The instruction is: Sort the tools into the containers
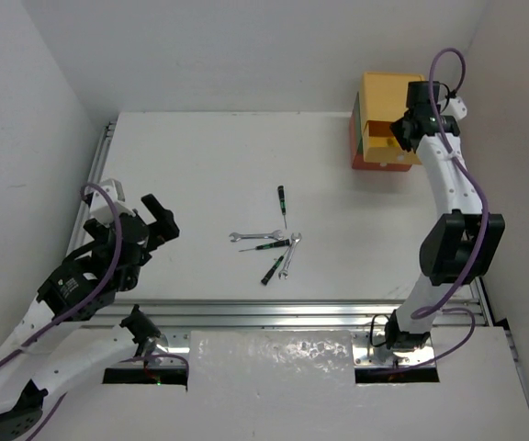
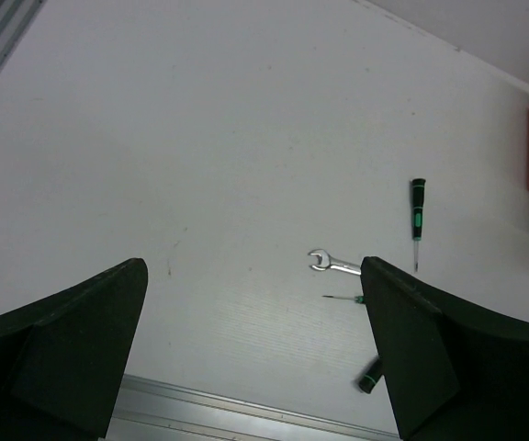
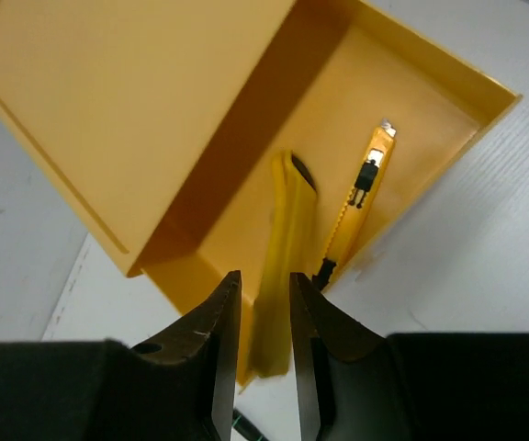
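Right claw: fingers stand a narrow gap apart, right at the mouth of the yellow drawer.
In the gap: a yellow utility knife, blurred, its long body running from between the fingers forward into the drawer. I cannot tell whether the fingers press on it.
Yellow drawer: open, straight ahead of the right claw, sticking out from under its yellow case, which lies ahead and to the left.
Inside the drawer: another utility knife lies just right of the blurred one, along the drawer wall, blade end away from the claw.
Green box: just left of the right claw in the top view; contents hidden.
Orange-red box: at the left edge of the same group of boxes; contents hidden.
Left claw: fingers spread wide, nothing between them, touching nothing, above the bare table.
Loose tools: ahead of the left claw, toward its right-hand finger in the wrist view. A wrench is nearest, and a black-green screwdriver lies farther out.
Second wrench: on the table just beyond the first, among two more thin screwdrivers.
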Controlling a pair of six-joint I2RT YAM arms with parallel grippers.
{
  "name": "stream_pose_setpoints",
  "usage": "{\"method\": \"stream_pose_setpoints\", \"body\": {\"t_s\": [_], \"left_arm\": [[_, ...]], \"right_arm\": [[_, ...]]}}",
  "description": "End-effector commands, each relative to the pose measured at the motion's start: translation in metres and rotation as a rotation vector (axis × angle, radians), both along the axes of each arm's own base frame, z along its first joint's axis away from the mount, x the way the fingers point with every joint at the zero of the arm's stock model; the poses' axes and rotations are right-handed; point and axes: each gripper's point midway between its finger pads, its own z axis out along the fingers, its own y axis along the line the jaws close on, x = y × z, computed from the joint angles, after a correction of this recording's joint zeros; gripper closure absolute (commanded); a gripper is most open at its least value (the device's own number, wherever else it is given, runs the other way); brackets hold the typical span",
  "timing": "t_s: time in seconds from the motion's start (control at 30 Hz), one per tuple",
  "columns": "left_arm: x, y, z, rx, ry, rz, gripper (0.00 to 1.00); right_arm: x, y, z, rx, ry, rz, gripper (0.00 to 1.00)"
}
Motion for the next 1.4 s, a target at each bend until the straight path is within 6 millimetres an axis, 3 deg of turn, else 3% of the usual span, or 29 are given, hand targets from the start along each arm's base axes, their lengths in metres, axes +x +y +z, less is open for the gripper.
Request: {"method": "stream_pose_setpoints", "body": {"t_s": [0.0, 0.07, 0.1, 0.13, 0.27, 0.37, 0.47, 0.5, 0.53, 0.57, 0.6, 0.63, 0.67, 0.7, 0.8, 0.83, 0.9, 1.0, 1.03, 1.07, 1.3, 1.37], "left_arm": [[0.002, 0.004, -0.003, 0.035, -0.007, 0.010, 0.00], [0.003, 0.002, -0.006, 0.033, -0.009, 0.005, 0.00], [0.003, 0.003, -0.006, 0.033, -0.011, 0.006, 0.00], [0.002, 0.003, -0.006, 0.029, -0.015, 0.006, 0.00], [0.000, 0.005, -0.006, 0.015, -0.030, 0.010, 0.00], [-0.001, 0.006, -0.005, 0.006, -0.039, 0.013, 0.00], [-0.003, 0.008, -0.005, -0.010, -0.049, 0.022, 0.00], [-0.003, 0.008, -0.005, -0.012, -0.050, 0.017, 0.00], [-0.003, 0.007, -0.005, -0.020, -0.056, 0.013, 0.00], [-0.003, 0.007, -0.006, -0.019, -0.055, 0.013, 0.00], [-0.003, 0.006, -0.006, -0.019, -0.053, 0.012, 0.00], [-0.003, 0.006, -0.007, -0.017, -0.051, 0.010, 0.00], [-0.003, 0.006, -0.007, -0.017, -0.049, 0.010, 0.00], [-0.002, 0.005, -0.007, -0.017, -0.049, 0.006, 0.00], [-0.002, 0.003, -0.007, -0.020, -0.049, -0.004, 0.00], [-0.002, 0.003, -0.007, -0.020, -0.051, -0.006, 0.00], [-0.002, 0.002, -0.008, -0.019, -0.052, -0.015, 0.00], [0.000, -0.004, -0.008, -0.020, -0.053, -0.047, 0.00], [0.000, -0.007, -0.008, -0.021, -0.053, -0.062, 0.00], [0.001, -0.011, -0.008, -0.018, -0.057, -0.091, 0.00], [0.002, -0.018, -0.008, -0.016, -0.058, -0.129, 0.00], [0.002, -0.019, -0.008, -0.017, -0.060, -0.140, 0.00]], "right_arm": [[0.022, -0.001, 0.047, -0.031, -0.120, 0.016, 0.72], [0.028, -0.002, 0.043, -0.043, -0.097, 0.034, 0.71], [0.034, -0.003, 0.053, -0.045, -0.119, 0.036, 0.71], [0.037, -0.001, 0.047, -0.043, -0.100, 0.060, 0.72], [0.044, 0.007, 0.074, -0.057, -0.159, 0.122, 0.65], [0.033, 0.019, 0.085, -0.060, -0.198, 0.196, 0.56], [0.004, 0.027, 0.071, -0.054, -0.202, 0.237, 0.55], [-0.006, 0.028, 0.066, -0.057, -0.207, 0.240, 0.56], [-0.015, 0.025, 0.063, -0.067, -0.219, 0.226, 0.69], [-0.028, 0.024, 0.033, -0.066, -0.193, 0.220, 0.75], [-0.045, 0.021, 0.047, -0.084, -0.243, 0.201, 0.79], [-0.053, 0.019, 0.045, -0.097, -0.255, 0.189, 0.85], [-0.063, 0.017, 0.024, -0.101, -0.236, 0.180, 0.90], [-0.071, 0.015, 0.028, -0.114, -0.257, 0.174, 0.98], [-0.079, 0.013, 0.002, -0.146, -0.232, 0.186, 1.00], [-0.074, 0.015, 0.004, -0.155, -0.264, 0.209, 1.00], [-0.073, 0.016, -0.016, -0.166, -0.263, 0.233, 1.00], [-0.058, 0.009, -0.014, -0.210, -0.301, 0.230, 1.00], [-0.051, 0.007, -0.024, -0.224, -0.271, 0.240, 1.00], [-0.043, 0.006, -0.015, -0.233, -0.289, 0.237, 1.00], [-0.005, -0.001, -0.007, -0.257, -0.278, 0.237, 1.00], [0.003, -0.004, -0.019, -0.263, -0.241, 0.243, 1.00]]}}
